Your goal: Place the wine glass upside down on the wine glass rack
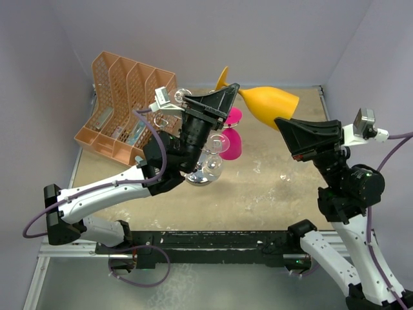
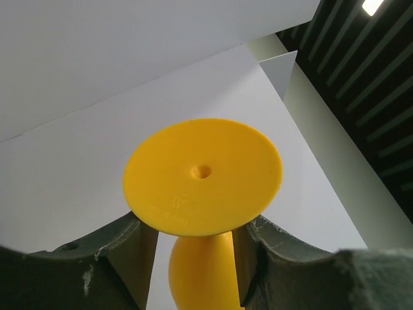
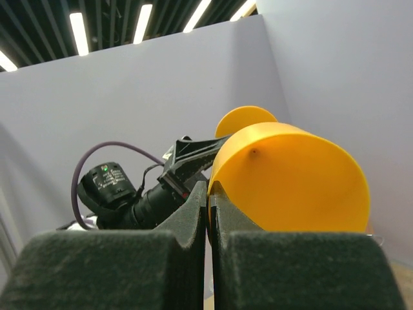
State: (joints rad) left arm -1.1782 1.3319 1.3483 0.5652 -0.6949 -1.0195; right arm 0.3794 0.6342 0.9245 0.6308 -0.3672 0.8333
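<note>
Grey-walled booth, tan table (image 1: 271, 187) below. Yellow wine glass (image 1: 271, 106) aloft and sideways, spanning both grippers, well clear of the tabletop. Pinched tight at the bowl rim by right gripper (image 3: 208, 197). Straddled at the stem, just under the foot, by left gripper (image 1: 232, 92): jaws apart, sliver of gap on one side, so not clamped. Wine glass rack (image 1: 205, 173) under the left arm, one pink glass (image 1: 231, 143) hanging on it. Likely hazards: dropping the glass by releasing the rim pinch before clamping the stem; twisting it out of that thin rim hold; clipping the pink glass or tipping the rack on the swing down.
</note>
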